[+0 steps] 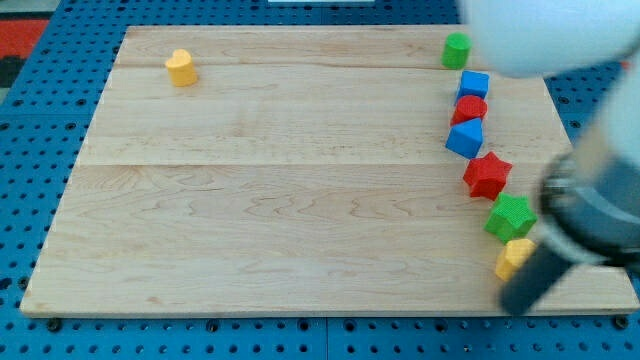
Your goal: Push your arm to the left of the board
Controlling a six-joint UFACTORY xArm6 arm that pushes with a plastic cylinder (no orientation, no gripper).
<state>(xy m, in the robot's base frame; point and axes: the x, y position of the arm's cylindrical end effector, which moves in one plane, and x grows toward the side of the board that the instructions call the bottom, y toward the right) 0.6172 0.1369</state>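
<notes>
The wooden board (280,200) fills most of the view. My arm comes in blurred from the view's right, and the dark rod's tip (516,298) rests near the board's bottom right corner. It is just below and against a yellow block (513,256), which it partly hides. A column of blocks runs up the right side: a green star (511,216), a red star (487,175), a blue block (465,138), a red block (469,108), a blue cube (474,84) and a green block (456,49). Another yellow block (181,68) stands alone at the top left.
The board lies on a blue pegboard surface (40,140). A red patch (20,40) shows at the view's top left corner. The arm's large white and dark body (590,120) covers the view's right edge.
</notes>
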